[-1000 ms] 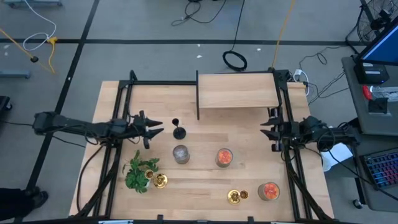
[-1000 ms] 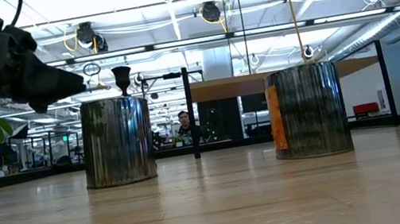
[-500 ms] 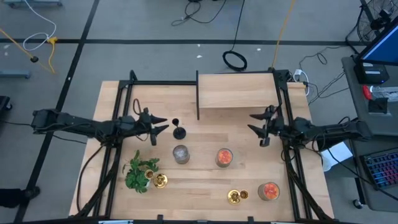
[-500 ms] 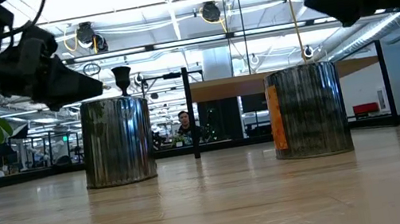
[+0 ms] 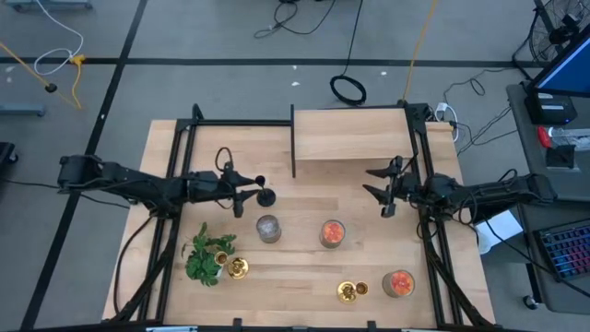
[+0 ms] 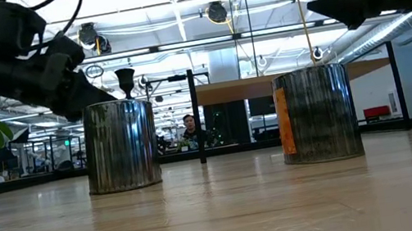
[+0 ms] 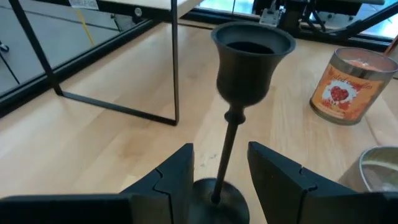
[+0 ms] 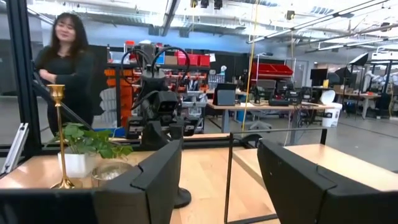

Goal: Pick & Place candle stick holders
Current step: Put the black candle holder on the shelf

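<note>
1. The left end effector [image 5: 251, 191] is over the left half of the counter [image 5: 369, 267], its two fingers [image 7: 171, 177] spread apart, one on each side of the lower stem of the black candle stick holder [image 7: 239, 99]; in the left wrist view there is a gap on both sides of the stem, so nothing is gripped.
2. The black candle stick holder [image 5: 265, 193] stands upright on its round base, left of the counter's middle and just in front of the raised wooden shelf [image 5: 350, 134] at the counter's far edge.
3. A silver candle jar [image 5: 268, 228] sits just nearer the front edge than the black holder; in the low view the holder's cup [image 6: 126, 81] shows above this jar [image 6: 119, 145].
4. One gold candle stick holder [image 5: 238, 267] stands beside the green plant [image 5: 208, 257] near the front left corner.
5. The other gold candle stick holder [image 5: 349, 291] is close to the front edge, right of the middle, beside a red-and-orange candle jar [image 5: 398, 283].
6. A second orange candle jar [image 5: 332, 232] stands near the counter's middle.
7. The right end effector [image 5: 380, 186] hangs above the right side of the counter below the shelf's right end, fingers [image 8: 149, 177] wide apart and empty.
</note>
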`<state>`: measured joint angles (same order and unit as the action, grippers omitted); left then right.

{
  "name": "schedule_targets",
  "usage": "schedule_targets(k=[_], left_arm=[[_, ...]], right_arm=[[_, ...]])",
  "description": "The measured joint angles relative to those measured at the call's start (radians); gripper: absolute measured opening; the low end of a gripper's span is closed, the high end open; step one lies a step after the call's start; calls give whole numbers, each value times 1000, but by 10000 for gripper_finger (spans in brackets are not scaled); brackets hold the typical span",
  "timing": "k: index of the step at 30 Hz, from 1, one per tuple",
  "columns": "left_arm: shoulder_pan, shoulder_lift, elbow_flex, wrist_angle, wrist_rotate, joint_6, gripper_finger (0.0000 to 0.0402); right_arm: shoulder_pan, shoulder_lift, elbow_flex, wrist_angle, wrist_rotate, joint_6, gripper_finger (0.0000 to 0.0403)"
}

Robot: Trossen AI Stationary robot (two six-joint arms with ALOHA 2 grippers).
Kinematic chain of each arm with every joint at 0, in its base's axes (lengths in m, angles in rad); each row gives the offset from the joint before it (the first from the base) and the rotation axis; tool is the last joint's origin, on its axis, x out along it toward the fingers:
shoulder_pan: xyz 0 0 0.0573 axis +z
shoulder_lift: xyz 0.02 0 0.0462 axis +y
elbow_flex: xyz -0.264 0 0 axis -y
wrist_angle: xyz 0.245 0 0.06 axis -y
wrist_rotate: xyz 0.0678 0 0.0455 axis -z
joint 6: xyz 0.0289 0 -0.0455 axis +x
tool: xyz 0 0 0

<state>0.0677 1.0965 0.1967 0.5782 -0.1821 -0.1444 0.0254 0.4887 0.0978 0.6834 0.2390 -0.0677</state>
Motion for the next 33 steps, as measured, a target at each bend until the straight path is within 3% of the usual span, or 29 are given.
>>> schedule_targets(k=[18, 22, 29, 33], left_arm=[[0, 161, 97, 80, -2, 120, 157], [0, 174, 103, 76, -2, 124, 125], [0, 174, 103, 80, -3, 123, 31], [0, 174, 103, 88, -4, 115, 30]], right_arm=[[0, 4, 3, 0, 0, -5, 212], [0, 4, 3, 0, 0, -5, 212], [0, 4, 3, 0, 0, -8, 212], [0, 4, 4, 0, 0, -40, 212]])
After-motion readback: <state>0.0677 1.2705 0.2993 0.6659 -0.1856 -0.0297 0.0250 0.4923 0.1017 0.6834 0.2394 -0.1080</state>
